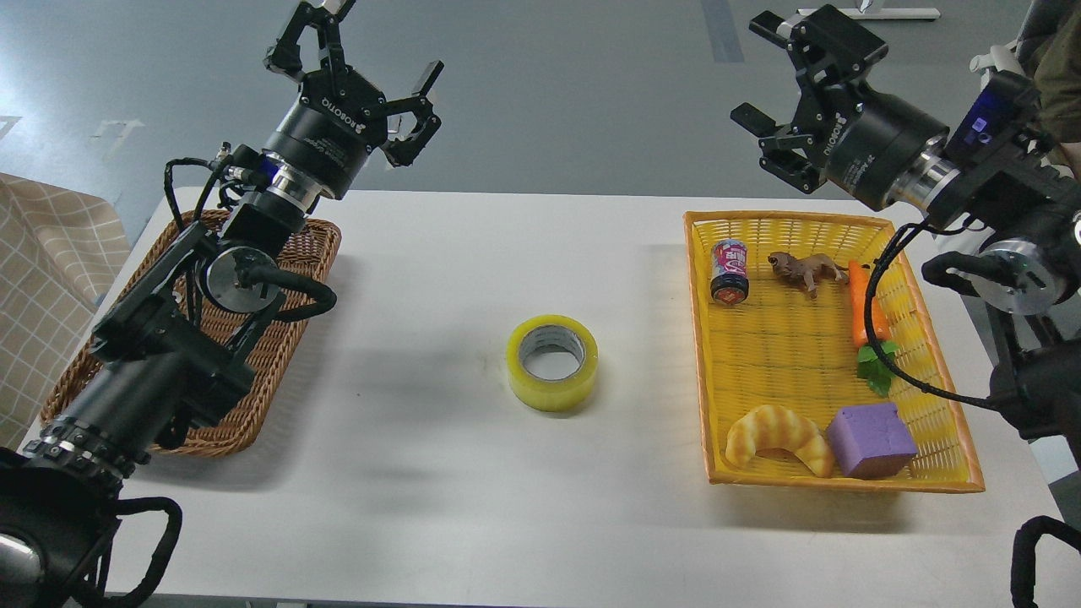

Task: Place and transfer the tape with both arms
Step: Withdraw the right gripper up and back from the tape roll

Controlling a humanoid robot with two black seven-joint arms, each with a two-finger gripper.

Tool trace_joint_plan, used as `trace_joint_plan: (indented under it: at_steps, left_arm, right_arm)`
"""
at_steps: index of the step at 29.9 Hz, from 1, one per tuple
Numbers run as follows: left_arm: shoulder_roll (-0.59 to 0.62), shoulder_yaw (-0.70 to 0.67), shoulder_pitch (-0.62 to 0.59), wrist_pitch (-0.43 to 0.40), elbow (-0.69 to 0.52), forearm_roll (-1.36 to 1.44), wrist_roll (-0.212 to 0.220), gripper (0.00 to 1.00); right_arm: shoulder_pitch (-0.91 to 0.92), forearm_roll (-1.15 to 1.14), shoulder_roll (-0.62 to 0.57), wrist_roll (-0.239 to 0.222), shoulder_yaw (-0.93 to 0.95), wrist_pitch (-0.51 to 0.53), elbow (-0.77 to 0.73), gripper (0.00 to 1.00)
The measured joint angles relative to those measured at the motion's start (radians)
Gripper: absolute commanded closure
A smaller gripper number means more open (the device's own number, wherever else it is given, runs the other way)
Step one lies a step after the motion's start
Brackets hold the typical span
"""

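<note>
The tape (pixel 552 362), a yellow translucent roll with a grey-white core, lies flat on the white table (pixel 473 490) near its middle, with nothing touching it. My left gripper (pixel 359 63) is open and empty, raised high beyond the table's far left edge. My right gripper (pixel 781 80) is open and empty, raised high above the far end of the yellow basket (pixel 844 485). Both grippers are far from the tape.
A brown wicker basket (pixel 308 253) sits at the left under my left arm. The yellow basket at the right holds a can (pixel 730 270), a toy animal (pixel 802 270), a carrot (pixel 866 304), a croissant toy (pixel 777 435) and a purple block (pixel 870 439). A seated person (pixel 1051 76) is at the far right.
</note>
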Motion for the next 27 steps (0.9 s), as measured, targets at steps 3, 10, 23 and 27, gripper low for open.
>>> trace_joint_plan:
  at_steps: [3,10,23,27]
  left_arm:
    - [-0.001,0.000,0.000,0.000,-0.001,0.000,0.000,0.02]
    - [-0.001,0.001,0.001,0.000,-0.001,0.004,0.000,0.02]
    - [0.010,-0.004,0.013,0.000,-0.002,0.144,-0.002,0.02]
    - [0.006,0.000,0.016,0.000,-0.002,0.184,-0.003,0.02]
  right_arm:
    - [-0.003,0.124,0.027,0.000,0.056,0.000,-0.030,0.00]
    - [0.008,0.250,0.107,0.000,0.177,0.000,-0.094,0.00]
    - [-0.001,0.332,0.185,-0.001,0.206,0.000,-0.137,0.00]
    - [-0.003,0.336,0.189,0.000,0.209,0.000,-0.139,0.00]
